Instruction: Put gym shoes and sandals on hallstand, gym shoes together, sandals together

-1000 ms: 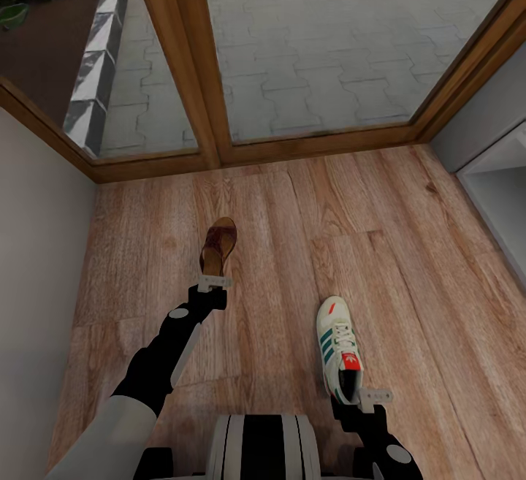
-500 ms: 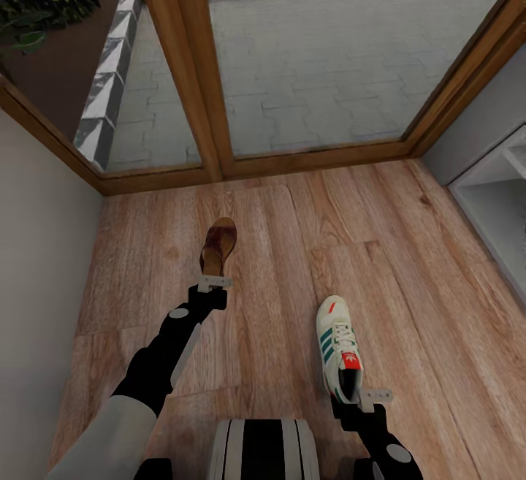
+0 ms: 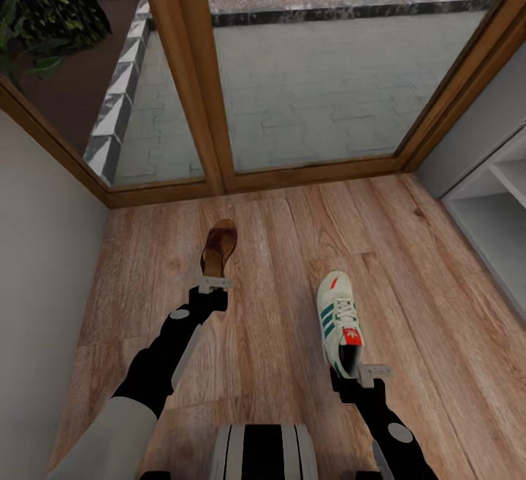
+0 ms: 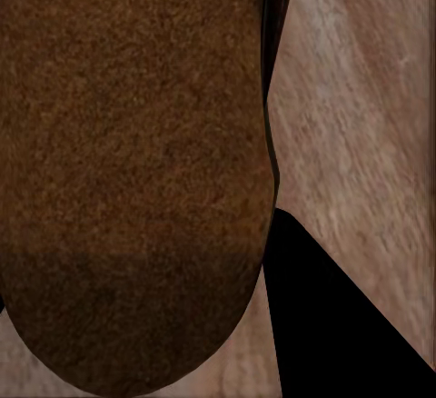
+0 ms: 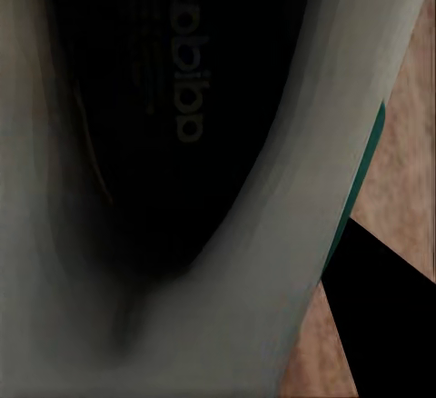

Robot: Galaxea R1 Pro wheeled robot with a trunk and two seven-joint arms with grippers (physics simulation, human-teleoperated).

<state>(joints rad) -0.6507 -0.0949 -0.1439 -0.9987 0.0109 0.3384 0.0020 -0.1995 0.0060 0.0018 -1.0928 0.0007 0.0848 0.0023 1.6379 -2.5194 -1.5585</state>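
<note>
Left gripper point(image 3: 214, 284) clamped on heel end of sandal point(image 3: 218, 246); right gripper point(image 3: 371, 373) clamped on heel of gym shoe point(image 3: 338, 319). Both appear carried above floor point(image 3: 277, 319), toes fwd, well apart. Rack point(image 3: 497, 224) at right edge, shelves open. For good placement: turn base right toward rack, keep both level w/ grips firm, no swing. Slide shoe onto shelf toe first, fully in before release. Leave room beside each for its mate, esp. sandal.
</note>
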